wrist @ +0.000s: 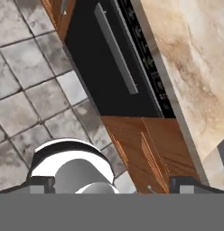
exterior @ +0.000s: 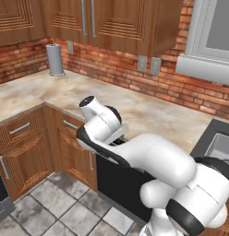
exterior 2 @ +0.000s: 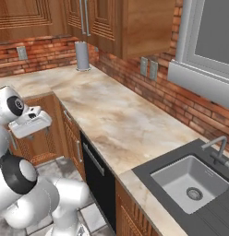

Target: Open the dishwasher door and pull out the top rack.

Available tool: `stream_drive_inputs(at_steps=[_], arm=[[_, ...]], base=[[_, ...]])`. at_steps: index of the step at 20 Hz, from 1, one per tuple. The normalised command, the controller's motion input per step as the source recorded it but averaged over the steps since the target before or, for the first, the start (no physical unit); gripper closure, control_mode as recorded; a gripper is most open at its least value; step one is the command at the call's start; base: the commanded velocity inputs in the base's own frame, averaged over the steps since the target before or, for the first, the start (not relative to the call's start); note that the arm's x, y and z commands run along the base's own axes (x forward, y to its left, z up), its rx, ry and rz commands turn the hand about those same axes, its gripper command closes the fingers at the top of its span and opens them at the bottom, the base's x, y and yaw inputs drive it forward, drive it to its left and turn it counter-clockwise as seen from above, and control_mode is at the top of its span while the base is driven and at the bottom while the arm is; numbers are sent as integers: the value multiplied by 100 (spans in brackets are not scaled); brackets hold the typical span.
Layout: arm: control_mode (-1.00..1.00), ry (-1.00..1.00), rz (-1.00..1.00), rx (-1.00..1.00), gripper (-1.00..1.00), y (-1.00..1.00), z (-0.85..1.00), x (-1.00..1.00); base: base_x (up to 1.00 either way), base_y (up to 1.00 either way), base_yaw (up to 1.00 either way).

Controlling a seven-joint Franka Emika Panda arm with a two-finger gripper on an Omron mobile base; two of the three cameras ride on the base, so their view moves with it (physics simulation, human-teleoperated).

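You have the flat black rectangular dishwasher door (wrist: 114,72) shut flush in the run of brown wooden cabinets (wrist: 150,149), directly under the edge of the beige marbled stone worktop (exterior 2: 116,120), so nothing of the task is done yet and the top rack sits hidden behind that panel. Its long horizontal grey bar handle (wrist: 116,48) runs just below the dark control strip (wrist: 145,54), standing a little proud of the panel, which is why it is your sensible place to take hold: the door most likely hinges at the bottom, so a pull near the top edge should swing it down towards the grey tiled floor (wrist: 28,94). Your white arm is folded up in front of the cabinets, with the hand held high and out from the door, looking down along the cabinet front; that keeps handle and door in sight while you line up. The tool (exterior 2: 33,120) is spread to its widest, jaws well apart, holding nothing and touching nothing, well clear of the handle. Before closing, you will probably need to bring it down and turn it so the two fingers straddle the bar. Leave room for the falling door near the robot's own base.
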Motion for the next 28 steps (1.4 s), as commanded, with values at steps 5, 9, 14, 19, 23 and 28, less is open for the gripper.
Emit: stream_drive_inputs(at_steps=[5, 9, 14, 19, 23, 28], arm=[[-100, 0, 0, -27, -100, 5, -51, 12], [-100, 0, 0, -24, -100, 0, -44, 13], [-100, -2, 0, -24, -100, 0, -41, 11], [-100, -8, 0, -24, -100, 0, -32, 8], [-100, -3, 0, -18, -100, 0, -19, 11], [-100, -1, 0, -15, -100, -4, -22, 17]], base=[[0, 0, 0], [0, 0, 0], [0, 0, 0], [0, 0, 0], [0, 0, 0], [0, 0, 0]])
